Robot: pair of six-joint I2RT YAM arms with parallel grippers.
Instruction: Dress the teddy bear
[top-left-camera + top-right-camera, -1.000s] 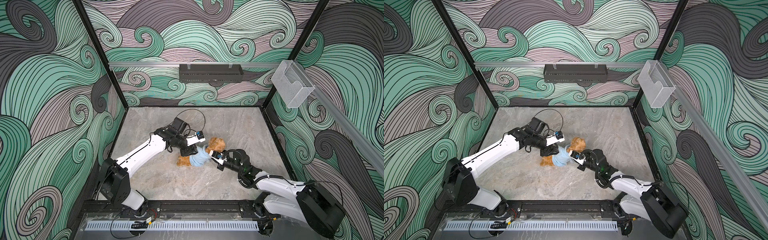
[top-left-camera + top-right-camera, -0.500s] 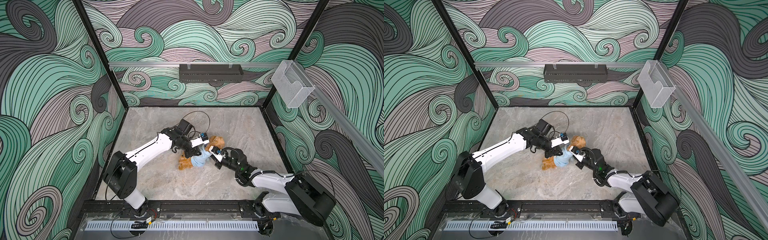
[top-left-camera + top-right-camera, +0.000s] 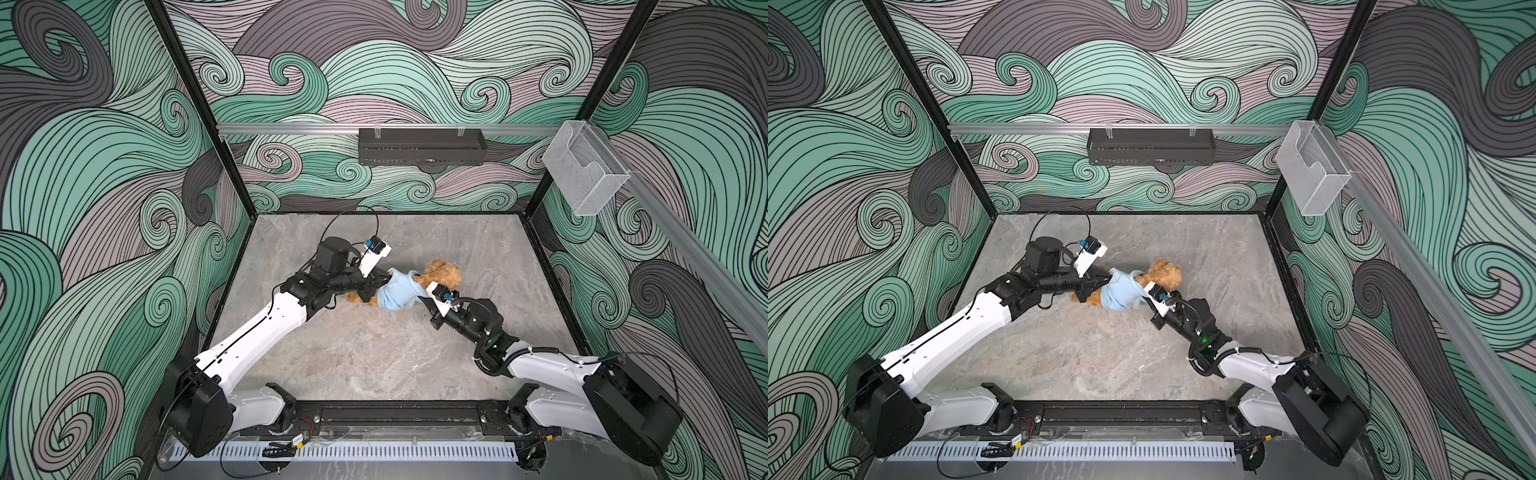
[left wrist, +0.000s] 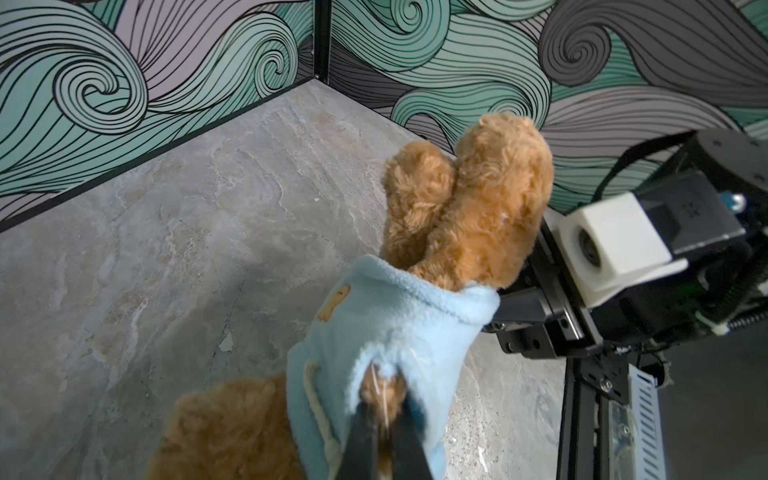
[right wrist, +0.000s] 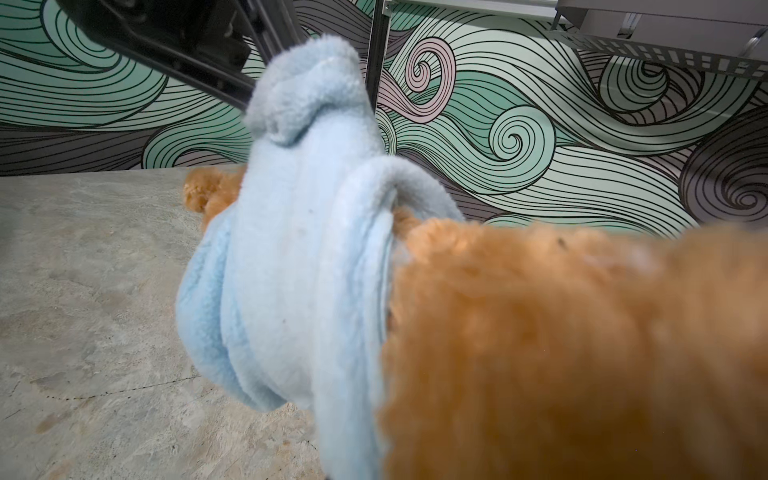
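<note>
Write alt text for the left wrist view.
A bear in a blue top, with the left pincer shut on brown fur poking from an opening in the top. The right arm's camera is close beside the bear, above a grey table.

I see the table [image 3: 374,361] in both top views from high above its 6 o'clock edge, facing 12 o'clock and steeply down, far enough back to take in both arms and three walls. My left wrist camera sits close behind the left gripper [image 4: 385,409], looking toward 3 o'clock past the teddy bear [image 4: 490,199]. The right wrist camera [image 4: 602,249] faces 10 o'clock, so near the bear that the fur blurs. All four views share the bear.
</note>
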